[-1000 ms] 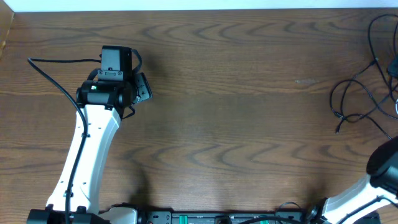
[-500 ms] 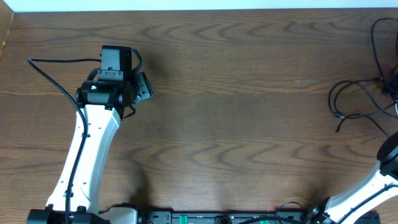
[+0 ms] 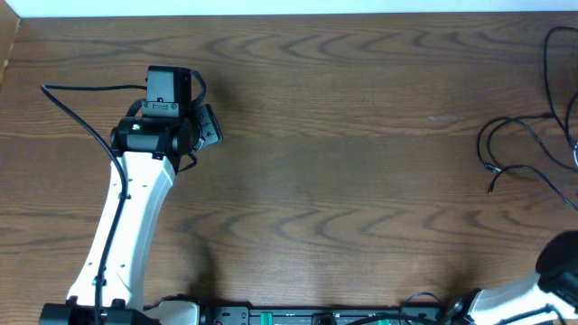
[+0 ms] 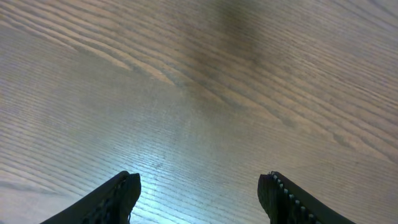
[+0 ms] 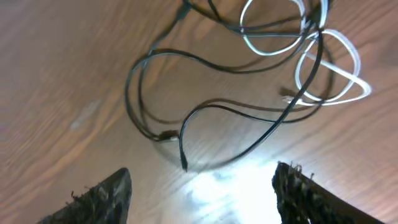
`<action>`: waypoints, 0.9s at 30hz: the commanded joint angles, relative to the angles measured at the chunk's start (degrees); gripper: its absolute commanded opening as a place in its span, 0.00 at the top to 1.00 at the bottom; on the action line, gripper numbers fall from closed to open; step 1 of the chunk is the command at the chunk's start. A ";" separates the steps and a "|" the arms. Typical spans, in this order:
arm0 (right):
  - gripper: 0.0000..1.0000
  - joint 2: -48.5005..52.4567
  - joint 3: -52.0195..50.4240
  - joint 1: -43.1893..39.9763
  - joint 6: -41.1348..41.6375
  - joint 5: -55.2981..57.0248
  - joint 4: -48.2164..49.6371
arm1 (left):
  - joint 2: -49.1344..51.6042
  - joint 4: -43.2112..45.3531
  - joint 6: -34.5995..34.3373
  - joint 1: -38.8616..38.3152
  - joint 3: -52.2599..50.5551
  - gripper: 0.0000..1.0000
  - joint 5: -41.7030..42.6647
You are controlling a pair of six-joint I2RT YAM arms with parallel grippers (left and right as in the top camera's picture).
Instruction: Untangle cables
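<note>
Left end effector [image 4: 199, 190] hangs wide open over the tabletop [image 3: 361, 99], gripping nothing. Right end effector [image 5: 199, 186] is open too, empty. The cables [image 5: 128, 93], black ones plus 1 white cable [image 5: 272, 52], lie in loose overlapping loops by the tabletop's right edge, just ahead of the right fingers.

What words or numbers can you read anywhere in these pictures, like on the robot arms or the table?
None: no word, number, brand or sign can be read in any view.
The left arm and its black wrist block show no legible label.
The table and the cables carry no writing.
The dark parts along the bottom edge are too small to read.
</note>
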 commanded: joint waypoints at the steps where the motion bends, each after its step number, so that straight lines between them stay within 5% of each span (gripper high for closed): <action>1: 0.30 -1.62 0.90 -0.17 -1.86 0.07 -2.82 | -0.04 -0.11 0.52 -0.24 0.02 0.34 -0.04; 8: 0.43 -1.14 -1.07 0.63 -1.86 -2.08 -4.37 | -0.04 -0.07 0.52 -0.24 0.02 0.34 -0.04; 11: 0.30 -0.85 -4.15 1.88 -3.61 -6.40 -2.75 | -0.04 0.02 0.52 -0.24 0.02 0.34 0.24; 16: 0.29 -0.85 -12.37 6.27 -15.54 -19.06 3.21 | -0.04 1.75 3.89 -2.19 0.02 0.34 4.85; 27: 0.21 -0.85 -20.02 24.33 -18.78 -12.04 13.11 | 4.87 0.52 7.19 -12.63 0.02 0.21 1.05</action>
